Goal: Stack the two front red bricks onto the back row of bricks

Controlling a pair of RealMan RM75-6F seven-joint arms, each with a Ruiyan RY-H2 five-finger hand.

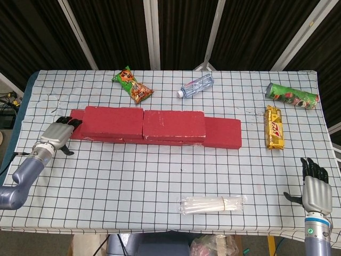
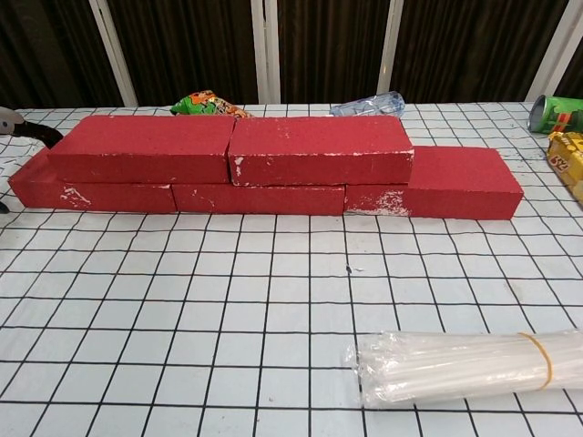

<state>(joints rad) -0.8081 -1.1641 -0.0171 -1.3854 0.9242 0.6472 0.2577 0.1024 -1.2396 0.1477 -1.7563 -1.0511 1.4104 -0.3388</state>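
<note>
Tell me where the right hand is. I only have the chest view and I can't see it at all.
Observer: The right hand is near the front right corner of the table, fingers apart, holding nothing.
Operator: And the left? I see only a sliver at my left edge.
Observer: The left hand has its fingertips at the left end of the brick row. I cannot tell whether it is pressing.
Operator: What's behind the bricks?
Observer: The water bottle lies on its side well behind the row, apart from it.

Matt rough red bricks point(image 2: 314, 150), glossy plastic straw bundle point(image 2: 465, 366), checked cloth point(image 2: 228, 319)
</note>
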